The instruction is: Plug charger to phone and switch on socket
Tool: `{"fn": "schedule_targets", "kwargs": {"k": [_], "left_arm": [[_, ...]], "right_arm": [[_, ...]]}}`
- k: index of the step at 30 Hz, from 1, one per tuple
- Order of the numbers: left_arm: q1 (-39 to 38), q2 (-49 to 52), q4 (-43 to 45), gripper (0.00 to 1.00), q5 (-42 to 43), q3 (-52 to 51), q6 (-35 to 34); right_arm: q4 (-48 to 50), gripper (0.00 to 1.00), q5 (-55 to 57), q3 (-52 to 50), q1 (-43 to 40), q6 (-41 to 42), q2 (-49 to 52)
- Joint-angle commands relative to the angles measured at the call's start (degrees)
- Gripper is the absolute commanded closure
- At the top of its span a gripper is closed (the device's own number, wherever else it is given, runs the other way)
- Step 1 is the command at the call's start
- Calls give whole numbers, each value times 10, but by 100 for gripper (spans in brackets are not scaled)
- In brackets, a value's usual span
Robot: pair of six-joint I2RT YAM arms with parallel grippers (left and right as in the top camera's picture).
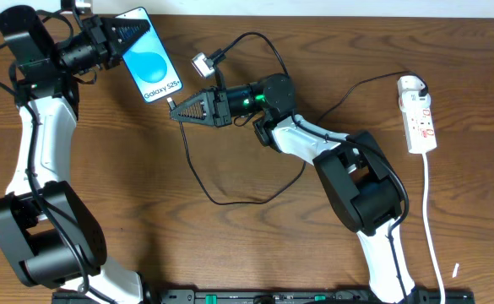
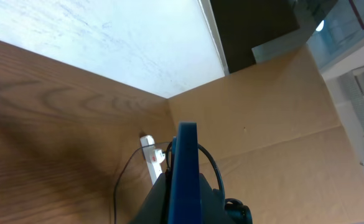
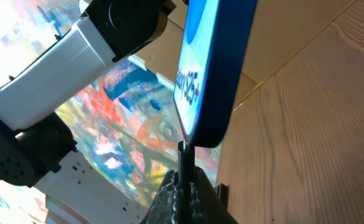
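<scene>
My left gripper (image 1: 122,40) is shut on the phone (image 1: 149,57) and holds its top end, tilted above the table. The phone has a blue screen with "Galaxy S25" text; it shows edge-on in the left wrist view (image 2: 185,171) and from below in the right wrist view (image 3: 213,68). My right gripper (image 1: 177,113) is shut on the charger (image 1: 198,173), a thin black cable. Its plug tip (image 3: 185,149) is just short of the phone's bottom edge. The socket (image 1: 418,113), a white power strip with red marks, lies at the far right.
The charger cable loops across the table middle and runs to the strip. A small silver camera is mounted on the right gripper. The strip's white cord (image 1: 429,211) runs toward the front edge.
</scene>
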Motion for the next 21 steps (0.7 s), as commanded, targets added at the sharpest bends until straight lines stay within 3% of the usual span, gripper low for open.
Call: {"fn": "schedule_targets", "kwargs": {"k": [1, 21], "left_arm": [[0, 0, 5, 93, 19, 0, 12], [-16, 0, 5, 93, 19, 0, 16]], "right_arm": [[3, 99, 11, 2, -7, 2, -3], [3, 99, 11, 2, -7, 2, -3]]}}
